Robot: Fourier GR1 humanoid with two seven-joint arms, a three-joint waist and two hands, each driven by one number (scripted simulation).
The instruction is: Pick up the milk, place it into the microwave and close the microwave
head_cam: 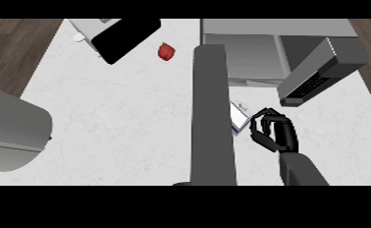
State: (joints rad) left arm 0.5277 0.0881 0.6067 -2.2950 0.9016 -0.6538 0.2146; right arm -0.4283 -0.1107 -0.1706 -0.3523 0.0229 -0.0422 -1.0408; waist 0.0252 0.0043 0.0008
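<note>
The milk carton (240, 116), white with blue print, lies low on the counter just in front of the microwave (243, 57); its left part is hidden behind a grey forearm. My right hand (274, 131) is at its right side with thumb and fingers curled beside the carton, holding nothing. The microwave stands at the back right, and its dark door (319, 72) is swung open to the right. My left forearm (212, 119) rises as a long grey bar through the middle of the view; its hand does not show.
A small red item (166, 51) lies at the back centre. A grey appliance with a black panel (123, 38) sits at the back left. A grey rounded body (22, 133) fills the left edge. White counter (123, 114) lies between them.
</note>
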